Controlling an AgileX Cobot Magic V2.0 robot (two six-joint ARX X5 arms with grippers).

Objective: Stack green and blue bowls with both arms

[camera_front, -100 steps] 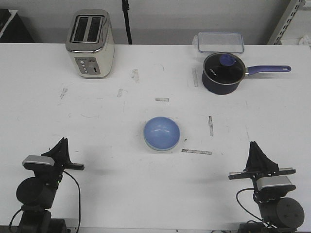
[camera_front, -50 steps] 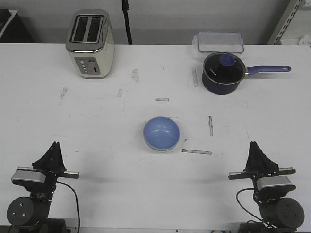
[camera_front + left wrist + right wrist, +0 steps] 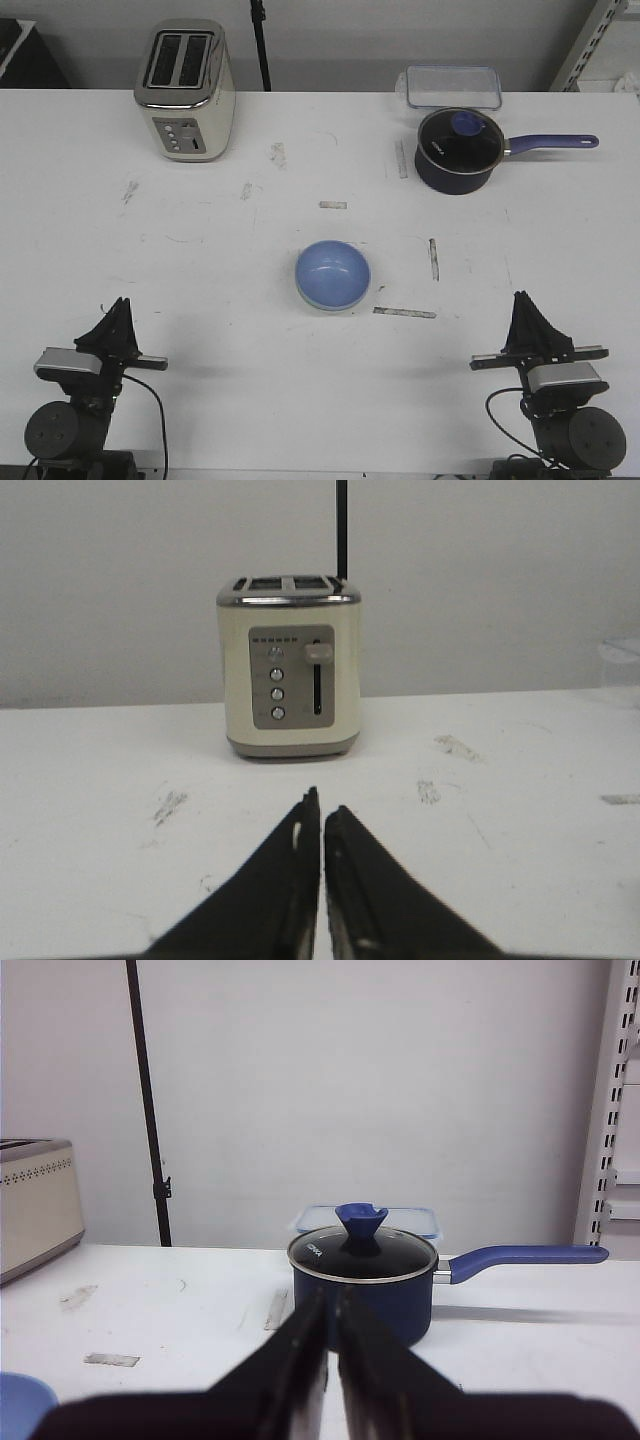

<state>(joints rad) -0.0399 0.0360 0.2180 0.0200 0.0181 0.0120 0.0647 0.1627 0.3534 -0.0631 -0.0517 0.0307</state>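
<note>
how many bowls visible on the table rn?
1 clearly: a blue bowl at the table's centre, between the arms. A pale rim under it suggests the green one may be nested beneath, but I can't confirm.

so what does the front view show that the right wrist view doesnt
Only the front view shows the whole blue bowl sitting inside a pale green one in the middle of the table, plus the left end effector and the toaster's top slots and button panel.

Only the right wrist view shows the saucepan side-on, with the knob on its glass lid, and the wall behind it.

Both share the saucepan, the clear container behind it, the right end effector with its fingers together, part of the toaster, and at least an edge of the blue bowl.
</note>
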